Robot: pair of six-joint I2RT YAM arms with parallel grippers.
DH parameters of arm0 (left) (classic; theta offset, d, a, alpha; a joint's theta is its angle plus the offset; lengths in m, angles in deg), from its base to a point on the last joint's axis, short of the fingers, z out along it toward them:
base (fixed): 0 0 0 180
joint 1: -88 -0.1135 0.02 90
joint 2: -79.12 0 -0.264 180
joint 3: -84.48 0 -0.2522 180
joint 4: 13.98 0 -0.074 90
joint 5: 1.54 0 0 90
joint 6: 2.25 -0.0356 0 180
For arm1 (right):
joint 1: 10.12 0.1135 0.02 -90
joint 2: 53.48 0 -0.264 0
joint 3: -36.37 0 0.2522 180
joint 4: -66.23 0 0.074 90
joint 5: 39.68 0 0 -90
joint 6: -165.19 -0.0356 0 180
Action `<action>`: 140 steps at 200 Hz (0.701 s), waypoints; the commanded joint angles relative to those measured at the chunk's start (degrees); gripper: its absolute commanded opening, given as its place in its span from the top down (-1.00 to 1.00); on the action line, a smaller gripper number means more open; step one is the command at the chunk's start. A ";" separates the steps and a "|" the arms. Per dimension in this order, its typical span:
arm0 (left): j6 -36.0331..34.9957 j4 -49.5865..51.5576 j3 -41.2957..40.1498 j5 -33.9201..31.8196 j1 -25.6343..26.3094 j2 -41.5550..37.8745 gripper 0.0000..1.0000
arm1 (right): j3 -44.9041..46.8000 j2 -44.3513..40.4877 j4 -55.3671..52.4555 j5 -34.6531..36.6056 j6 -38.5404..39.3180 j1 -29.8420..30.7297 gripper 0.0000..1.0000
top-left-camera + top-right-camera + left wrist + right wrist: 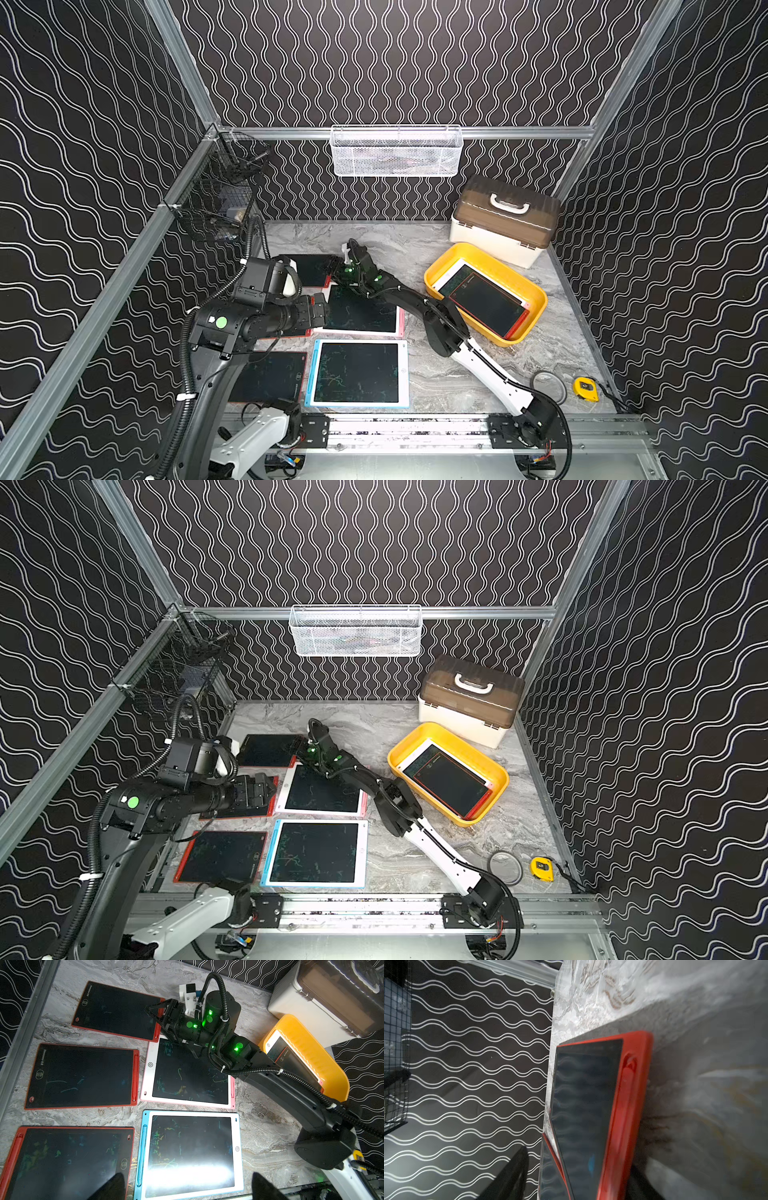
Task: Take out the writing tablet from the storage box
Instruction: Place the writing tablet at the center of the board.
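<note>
Left gripper (190,1188): fingers spread wide, empty, above blue-framed tablet (191,1153).
Right gripper (154,1016): jaws parted either side of red writing tablet (583,1105) edge, not pinching.
Red writing tablet: dark screen, red frame, stylus in side slot; flat on table (415,249), back left, outside storage box (478,253).
Storage box: yellow tub, right side; holds white-framed tablet (449,272) under red-framed tablet (486,303).
Right wrist view alone: wavy wall pattern mirrored in screen.
Top views alone: both boxed tablets unobstructed.
</note>
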 commanded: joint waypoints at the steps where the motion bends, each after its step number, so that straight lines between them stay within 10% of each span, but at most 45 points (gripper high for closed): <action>1: -2.13 0.27 1.12 -0.92 0.11 0.52 -0.98 | -1.59 1.83 -0.29 3.29 -1.63 0.75 -0.30; 140: -4.58 -3.36 6.05 -2.23 2.26 7.99 -0.98 | -0.63 -1.89 -2.92 5.05 4.28 0.77 -0.99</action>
